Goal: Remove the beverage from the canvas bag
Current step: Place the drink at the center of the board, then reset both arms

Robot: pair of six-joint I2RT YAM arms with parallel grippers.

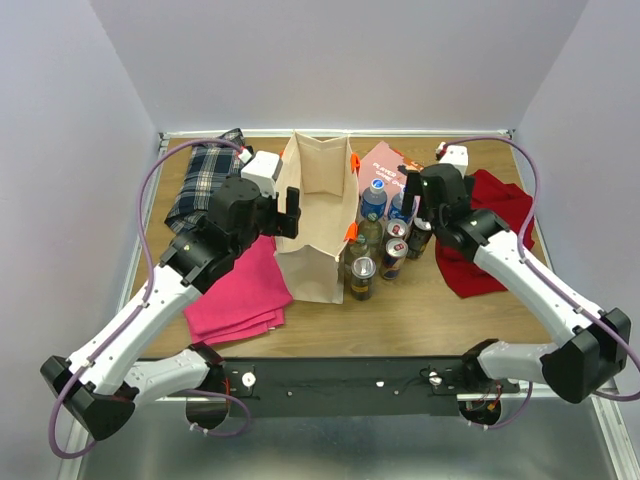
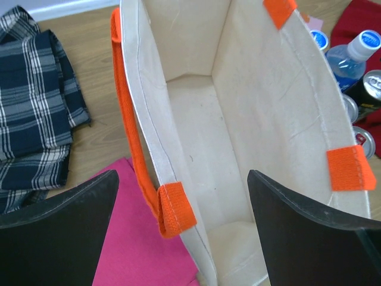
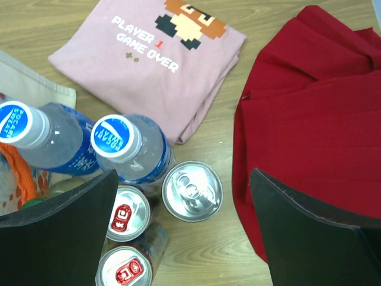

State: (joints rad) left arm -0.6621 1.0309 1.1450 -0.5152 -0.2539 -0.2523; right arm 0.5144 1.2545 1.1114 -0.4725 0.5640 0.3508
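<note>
The wooden surface carries one canvas bag, four folded cloths and a cluster of drinks. The bag stands upright in the middle with its mouth open and has orange handles on its long sides. The left wrist view looks straight down into it and shows only bare beige walls and bottom.

The cloths lie flat around the bag:
- a magenta one at the near left, touching the bag's left side
- a dark plaid one at the far left
- a red one at the right
- a pale pink T-shirt printed "PLAYER 1 GAME OVER" at the far right of the bag

The left hand is spread wide and grips nothing. It hangs over the bag's near left rim, with one finger above the magenta cloth and the other above the bag's inside.

The right hand is also spread wide and holds nothing. It hangs over the drinks.

The beverages stand outside the bag, packed together just to its right:
- two clear Pocari Sweat bottles with white-and-blue caps, on the far side
- three cans nearer, one plain silver-topped and two with red tabs
- a fourth can in the top view, by the bag's near right corner
</note>
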